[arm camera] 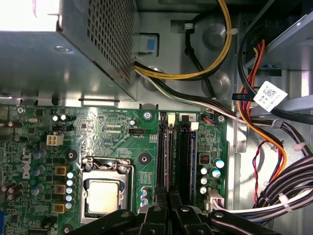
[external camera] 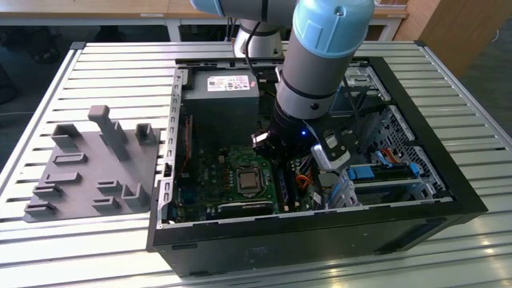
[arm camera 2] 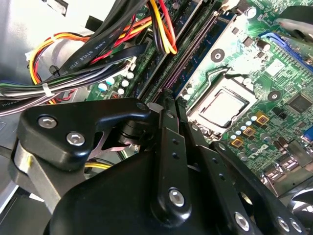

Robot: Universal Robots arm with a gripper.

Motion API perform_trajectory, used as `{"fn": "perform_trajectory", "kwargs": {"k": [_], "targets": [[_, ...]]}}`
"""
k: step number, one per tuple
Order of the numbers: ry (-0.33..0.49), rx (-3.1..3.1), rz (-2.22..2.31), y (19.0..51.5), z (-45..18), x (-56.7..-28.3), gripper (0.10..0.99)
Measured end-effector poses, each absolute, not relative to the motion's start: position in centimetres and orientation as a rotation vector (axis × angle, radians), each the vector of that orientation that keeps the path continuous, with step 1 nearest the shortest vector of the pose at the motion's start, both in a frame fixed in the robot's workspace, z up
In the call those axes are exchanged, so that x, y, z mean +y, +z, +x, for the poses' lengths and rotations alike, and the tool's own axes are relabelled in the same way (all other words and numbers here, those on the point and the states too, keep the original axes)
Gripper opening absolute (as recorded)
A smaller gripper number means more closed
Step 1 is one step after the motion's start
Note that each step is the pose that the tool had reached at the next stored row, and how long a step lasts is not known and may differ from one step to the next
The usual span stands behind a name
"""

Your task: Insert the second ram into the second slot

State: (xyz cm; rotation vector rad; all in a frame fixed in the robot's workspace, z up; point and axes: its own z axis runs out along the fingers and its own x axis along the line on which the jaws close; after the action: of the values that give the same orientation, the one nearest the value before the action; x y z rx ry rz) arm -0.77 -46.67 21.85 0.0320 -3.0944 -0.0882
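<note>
— So, where is the end effector (arm camera: 168,199)?
— Down inside the open computer case (external camera: 448,180), over the memory slots beside the processor socket (arm camera: 103,195). Both wrist views show it there.
— Open?
— Barely. Its black fingers (arm camera: 159,215) are drawn in to a narrow slit, pinching the second ram (arm camera: 168,156).
— And the stick itself?
— In the first wrist view it is edge-on, a thin dark line running from the end effector along a slot toward a white latch (arm camera: 171,118). How deep it sits I cannot tell.
— Anything beside it?
— A bluish memory stick (arm camera: 192,147) stands further from the socket. Bundled cables (arm camera 2: 83,63) lie beyond that.
— Outside the case?
— A grey holder block (external camera: 96,162) rests on the slatted surface (external camera: 120,66), at the exterior view's left.
</note>
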Motion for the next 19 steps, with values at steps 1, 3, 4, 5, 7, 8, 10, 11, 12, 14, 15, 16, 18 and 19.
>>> {"fn": "perform_trajectory", "kwargs": {"k": [1,3,4,5,7,8,10,11,12,14,15,16,18,19], "targets": [[-0.088,-3.094,0.032,21.85,-0.77,-46.68,0.137],[-0.088,-3.094,0.032,21.85,-0.77,-46.68,0.137],[-0.088,-3.094,0.032,21.85,-0.77,-46.68,0.137],[-0.088,-3.094,0.032,21.85,-0.77,-46.69,0.137],[-0.088,-3.094,0.032,21.85,-0.77,-46.69,0.137],[-0.088,-3.094,0.032,21.85,-0.77,-46.69,0.137],[-0.088,-3.094,0.032,21.84,-0.75,-46.69,0.137],[-0.088,-3.094,0.032,21.84,-0.73,-46.69,0.137],[-0.088,-3.094,0.032,21.84,-0.71,-46.69,0.137],[-0.088,-3.094,0.031,21.84,-0.67,-46.69,0.137],[-0.088,-3.094,0.031,21.84,-0.67,-46.69,0.137],[-0.089,-3.094,0.031,21.84,-0.66,-46.69,0.137],[-0.091,-3.094,0.03,21.84,-0.65,-46.69,0.137],[-0.092,-3.094,0.03,21.84,-0.64,-46.69,0.137]]}}
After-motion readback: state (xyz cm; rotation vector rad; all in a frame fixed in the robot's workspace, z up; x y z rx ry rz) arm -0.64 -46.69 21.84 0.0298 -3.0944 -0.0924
